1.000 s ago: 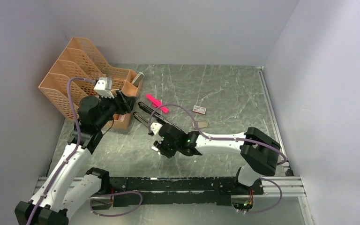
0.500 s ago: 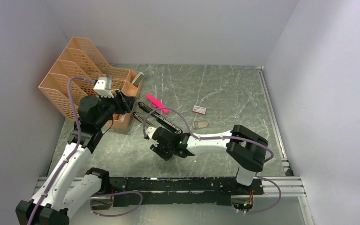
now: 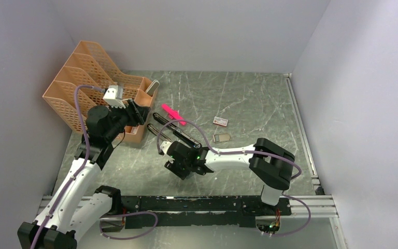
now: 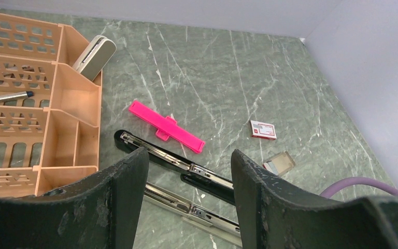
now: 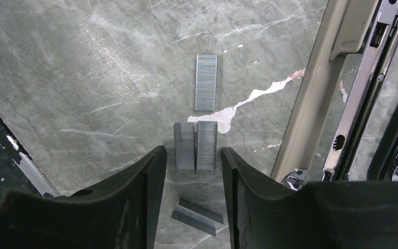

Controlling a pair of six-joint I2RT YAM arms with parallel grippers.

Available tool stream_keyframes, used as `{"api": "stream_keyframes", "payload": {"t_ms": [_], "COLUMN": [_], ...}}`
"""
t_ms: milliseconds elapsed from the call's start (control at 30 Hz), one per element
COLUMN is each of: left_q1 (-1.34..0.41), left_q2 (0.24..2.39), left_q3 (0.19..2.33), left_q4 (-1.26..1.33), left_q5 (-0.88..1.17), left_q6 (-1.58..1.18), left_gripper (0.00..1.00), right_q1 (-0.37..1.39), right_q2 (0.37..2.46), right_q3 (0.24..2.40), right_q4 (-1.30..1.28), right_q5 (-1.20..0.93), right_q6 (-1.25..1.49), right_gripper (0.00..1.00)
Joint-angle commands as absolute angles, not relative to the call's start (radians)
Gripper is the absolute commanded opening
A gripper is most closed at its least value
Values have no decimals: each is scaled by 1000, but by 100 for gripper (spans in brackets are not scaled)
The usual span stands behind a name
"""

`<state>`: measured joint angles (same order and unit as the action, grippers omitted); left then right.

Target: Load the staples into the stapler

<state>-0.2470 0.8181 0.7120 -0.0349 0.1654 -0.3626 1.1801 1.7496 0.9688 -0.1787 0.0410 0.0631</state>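
Straddling the staples (image 5: pixel 196 146) untouched, the right gripper (image 5: pixel 192 155) stands parted, left gripper (image 4: pixel 189 156) spread empty, stapler (image 5: pixel 360 93) cropped.

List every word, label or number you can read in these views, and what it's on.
Red print on the small white box: too small and blurred to read.
No text visible on the stapler, staples, pink plastic piece or orange organizer.
Nothing legible anywhere.

Soft even light fr. above, faint shadows; wrist views sharp, near fingers (image 5: pixel 119 207) sl. blurred.
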Motion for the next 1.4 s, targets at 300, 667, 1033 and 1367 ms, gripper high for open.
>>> {"api": "stream_keyframes", "payload": {"t_ms": [300,667,1033,1367], "left_q1": [-232,-227,-224,-221], "left_q2": [822,825,825,830], "left_q3": [732,730,728,729], "left_q4": [-24,-16,-14,-15], "left_q5": [199,212,216,219], "left_q6": [-357,-357,-357,-357], "left_gripper": [64,64,64,64], "right_q1": [1186,1186,1186,1186], "right_q2": [1751,1728,1737,1743], "right_q3": [936,913,918,912], "right_q4": [-252,-260,-265,-254], "right_q5": [65,81,73,62], "right_q6": [82,101,99,95], "right_gripper": [48,48,43,29]}}
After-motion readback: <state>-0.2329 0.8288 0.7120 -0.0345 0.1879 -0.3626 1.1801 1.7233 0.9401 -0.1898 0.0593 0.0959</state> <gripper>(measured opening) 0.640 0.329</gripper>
